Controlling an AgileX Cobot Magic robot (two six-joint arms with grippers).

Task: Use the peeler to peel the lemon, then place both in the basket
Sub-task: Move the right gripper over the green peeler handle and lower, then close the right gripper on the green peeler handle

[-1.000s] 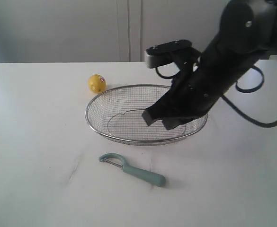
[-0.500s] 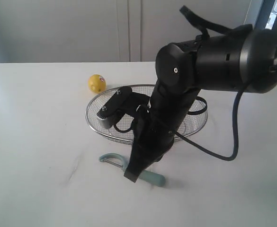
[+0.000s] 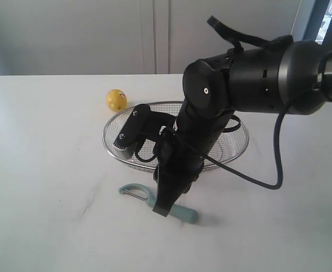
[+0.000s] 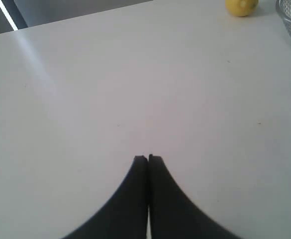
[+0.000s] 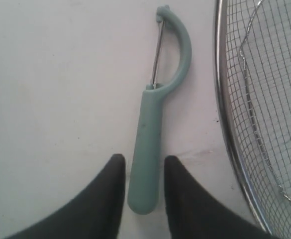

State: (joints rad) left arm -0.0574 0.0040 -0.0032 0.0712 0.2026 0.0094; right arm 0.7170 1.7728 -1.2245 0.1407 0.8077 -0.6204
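**Kid:** Where was your left hand?

**Me:** My left gripper [image 4: 148, 158] hung over a bare part of the table [image 4: 85, 99]. Its two fingers were pressed together with nothing between them. I think it had no job yet, so it kept out of the way.

**Kid:** And the lemon?

**Me:** The lemon [image 3: 116, 100] sat on the table by the far left side of the basket [image 3: 116, 144]. It was close to the rim but outside it, and well apart from my left hand. I could see no peel off it.

**Kid:** Was anything in the basket?

**Me:** Nothing that I could see, though part of it was hidden. I guess it was for the end, when both things go in.

**Kid:** Where was the peeler?

**Me:** The peeler [image 3: 180, 213] lay flat on the table, just in front of the basket. Its blade end was to the left and its handle to the right.

**Kid:** And your right hand?

**Me:** My right gripper [image 5: 144, 160] was above the table with its fingers [image 5: 108, 194] spread. The round end of the handle lay below them. As far as I could tell, they were not squeezing it. I think the handle was the best place to grab, fat and away from the blade.
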